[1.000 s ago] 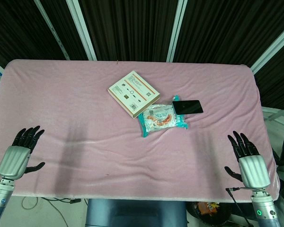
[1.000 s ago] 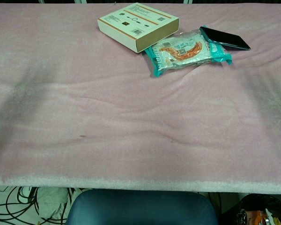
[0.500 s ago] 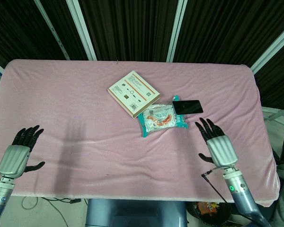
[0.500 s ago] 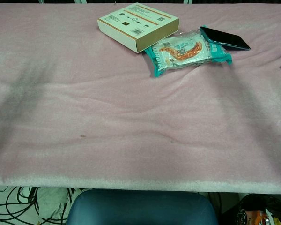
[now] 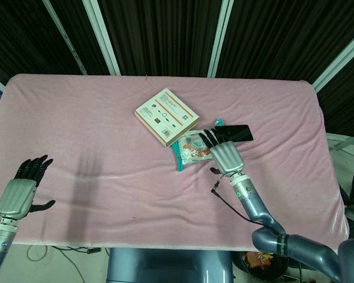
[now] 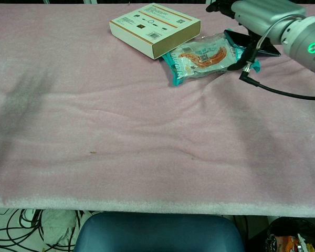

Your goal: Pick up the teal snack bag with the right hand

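Observation:
The teal snack bag [image 5: 190, 150] [image 6: 200, 59] lies flat on the pink cloth, its left end against a white box and its right end under a black phone. My right hand [image 5: 225, 154] [image 6: 259, 12] hovers over the bag's right end, palm down, with its fingers spread and reaching toward the phone; it holds nothing. Whether it touches the bag I cannot tell. My left hand [image 5: 20, 191] stays open and empty near the table's front left edge, seen only in the head view.
A white box [image 5: 166, 116] [image 6: 155, 29] with an orange stripe lies just behind-left of the bag. The black phone [image 5: 239, 132] [image 6: 239, 41] rests on the bag's right end. A loose black cable [image 5: 224, 199] [image 6: 275, 90] hangs from my right wrist.
My right hand has swept from the front right table edge in to the left and forward, ending over the bag's right end. The left hand, bag, box and phone have not moved.

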You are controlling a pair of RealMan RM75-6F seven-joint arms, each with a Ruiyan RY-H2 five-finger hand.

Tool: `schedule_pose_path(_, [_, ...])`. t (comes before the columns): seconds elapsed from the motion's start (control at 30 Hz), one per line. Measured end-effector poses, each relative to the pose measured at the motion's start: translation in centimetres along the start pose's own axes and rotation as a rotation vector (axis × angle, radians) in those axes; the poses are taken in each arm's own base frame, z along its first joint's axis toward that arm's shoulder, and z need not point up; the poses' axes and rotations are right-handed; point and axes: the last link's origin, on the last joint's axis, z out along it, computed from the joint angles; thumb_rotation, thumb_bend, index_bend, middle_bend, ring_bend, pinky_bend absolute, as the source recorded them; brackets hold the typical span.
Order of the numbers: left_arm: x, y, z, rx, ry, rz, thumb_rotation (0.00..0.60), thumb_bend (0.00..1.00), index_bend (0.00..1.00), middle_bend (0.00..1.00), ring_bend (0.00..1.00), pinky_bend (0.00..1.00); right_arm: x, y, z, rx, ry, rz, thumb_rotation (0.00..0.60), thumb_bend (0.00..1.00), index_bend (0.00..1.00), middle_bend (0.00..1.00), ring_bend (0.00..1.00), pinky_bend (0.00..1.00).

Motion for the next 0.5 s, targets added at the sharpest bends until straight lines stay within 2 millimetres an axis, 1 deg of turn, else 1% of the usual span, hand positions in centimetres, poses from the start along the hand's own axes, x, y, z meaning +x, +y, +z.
schedule_pose_path(0.17, [0.1, -0.2, 0.2, 0.015, -0.005, -0.015, 0.6, 0.0, 0.0, 0.0, 0.0, 0.0, -1.9, -0.9, 2.4, -0.005, -0.035, -0.027, 0.6, 0.14, 0.0, 0.01, 0.02, 0.26])
schedule_pose_path(0.3, [0.1, -0.2, 0.3, 0.022, -0.009, -0.022, 0.6, 0.0, 0.0, 0.0, 0.0, 0.0, -3.1, -1.4, 4.1, -0.008, -0.058, -0.062, 0.6, 0.13, 0.0, 0.0, 0.02, 0.26])
schedule_pose_path(0.43, [0.1, -0.3, 0.4, 0.03, -0.014, -0.031, 0.6, 0.0, 0.0, 0.0, 0.0, 0.0, -4.0, -1.3, 5.3, -0.017, -0.077, -0.099, 0.6, 0.14, 0.0, 0.01, 0.03, 0.26])
schedule_pose_path(0.47, [0.1, -0.3, 0.5, 0.031, -0.014, -0.032, 0.6, 0.0, 0.0, 0.0, 0.0, 0.0, -4.2, -1.2, 5.5, -0.02, -0.082, -0.109, 0.6, 0.15, 0.04, 0.05, 0.06, 0.27])
schedule_pose_path(0.5, [0.1, -0.3, 0.5, 0.032, -0.015, -0.033, 0.6, 0.0, 0.0, 0.0, 0.0, 0.0, -4.5, -1.1, 5.7, -0.022, -0.09, -0.123, 0.6, 0.18, 0.13, 0.13, 0.12, 0.3])
